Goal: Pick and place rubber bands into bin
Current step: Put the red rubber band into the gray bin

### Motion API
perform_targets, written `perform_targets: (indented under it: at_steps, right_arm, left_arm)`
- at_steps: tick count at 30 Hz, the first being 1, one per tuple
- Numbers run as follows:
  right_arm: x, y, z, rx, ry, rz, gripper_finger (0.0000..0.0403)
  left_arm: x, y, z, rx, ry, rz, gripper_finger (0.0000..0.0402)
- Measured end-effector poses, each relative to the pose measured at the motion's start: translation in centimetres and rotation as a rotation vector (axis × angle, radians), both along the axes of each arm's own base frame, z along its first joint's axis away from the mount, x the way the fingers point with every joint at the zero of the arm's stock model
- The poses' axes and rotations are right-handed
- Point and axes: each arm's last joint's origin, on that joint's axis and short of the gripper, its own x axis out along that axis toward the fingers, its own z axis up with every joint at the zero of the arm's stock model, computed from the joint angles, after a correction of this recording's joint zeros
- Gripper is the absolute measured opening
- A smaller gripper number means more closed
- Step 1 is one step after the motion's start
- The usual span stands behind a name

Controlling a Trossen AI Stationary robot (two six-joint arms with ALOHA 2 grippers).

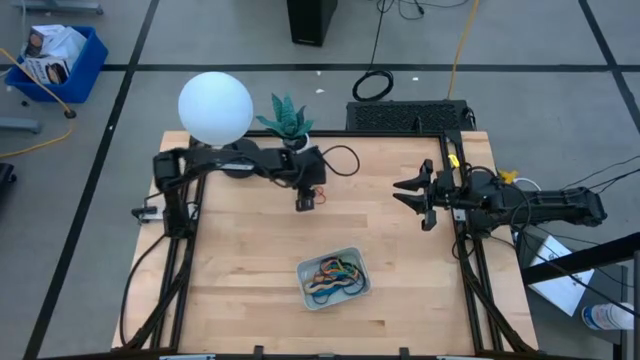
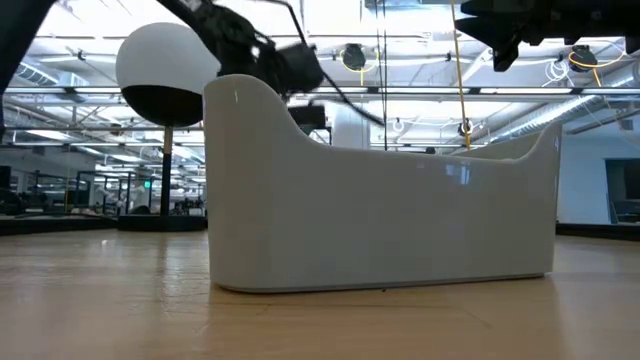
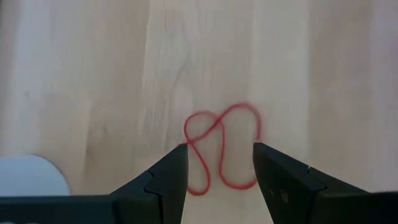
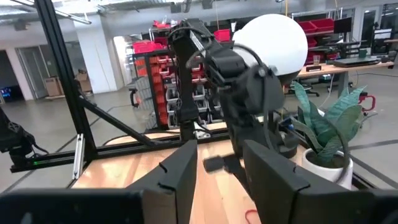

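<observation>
Rubber band (image 3: 221, 149), red and twisted, lies flat on the wood at lower centre, between your left gripper (image 3: 219, 171)'s open jaws. It's light and floppy, so pinch where the strands cross. Right gripper (image 1: 416, 194) waits open.

A light wooden table (image 1: 240, 270) carries the grey-blue bin (image 1: 334, 278) at six o'clock, a red rubber band (image 3: 221, 148) near twelve, and a potted plant (image 1: 287, 119) at its twelve o'clock edge.
</observation>
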Motion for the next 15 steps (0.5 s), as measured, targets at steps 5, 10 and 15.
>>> perform_targets:
  at_steps: [5, 10, 15]
  right_arm:
    - [0.0, 0.0, 0.0, 0.0, 0.002, 0.0, 0.0125]
    - [0.0, 0.0, -0.1, 0.001, 0.005, 0.0, 0.0125]
    - [0.0, 0.0, -0.1, 0.003, 0.007, 0.001, 0.0125]
  left_arm:
    - [0.4, 0.8, -3.0, -0.023, 0.079, 0.052, 0.0188]
    - [0.5, 1.3, -5.2, -0.071, 0.127, 0.128, 0.0189]
    - [0.6, 1.3, -5.5, -0.083, 0.139, 0.132, 0.0188]
